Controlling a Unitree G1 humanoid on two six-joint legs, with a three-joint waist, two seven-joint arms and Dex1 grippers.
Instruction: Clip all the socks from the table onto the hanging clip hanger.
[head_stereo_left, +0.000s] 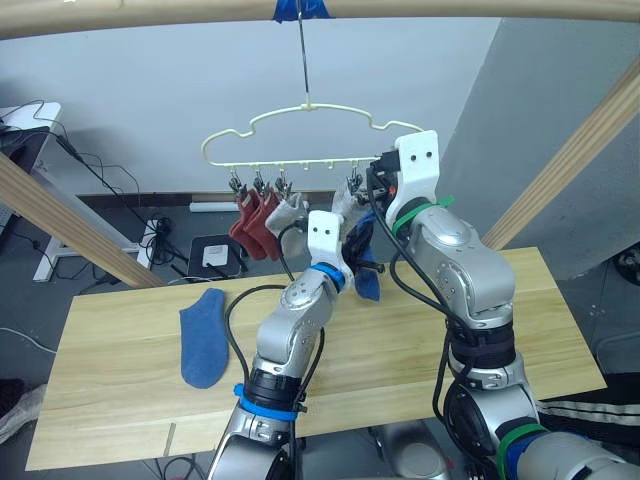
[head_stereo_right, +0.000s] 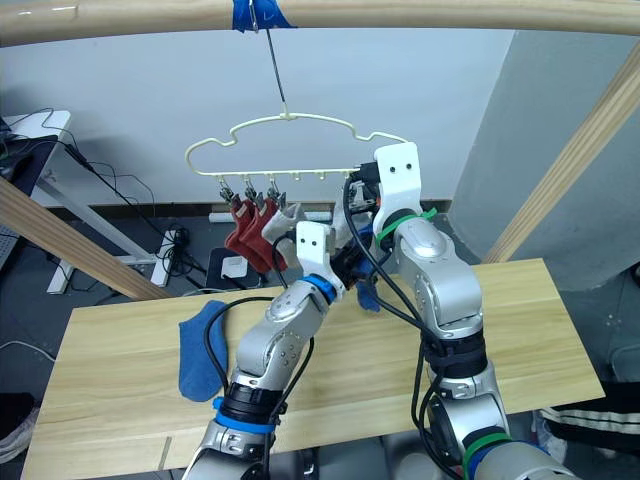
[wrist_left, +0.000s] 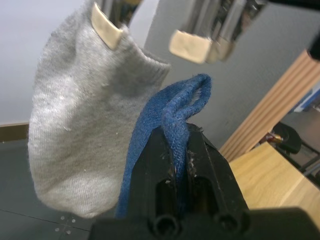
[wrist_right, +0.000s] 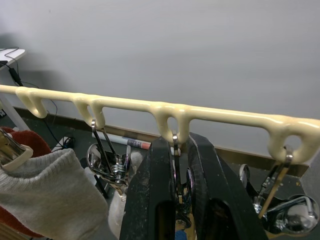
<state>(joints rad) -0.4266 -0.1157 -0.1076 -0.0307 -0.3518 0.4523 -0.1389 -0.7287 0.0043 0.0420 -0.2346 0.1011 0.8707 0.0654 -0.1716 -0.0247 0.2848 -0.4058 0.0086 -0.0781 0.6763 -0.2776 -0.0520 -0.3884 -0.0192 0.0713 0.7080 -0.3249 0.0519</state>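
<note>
Fingers of the left gripper pinch a blue sock just under the clip hanger, right gripper squeezing a clip — next, feed cuff into clip.

The clip hanger hangs by its long hook from a wooden pole, at a strip of blue tape. Two rust-red socks and a light grey sock dangle from clips on the hanger's left part. Below the hanger's right end, both arms reach up, with a blue sock hanging between them. Well below the hanger, another blue sock lies flat on the table.
</note>
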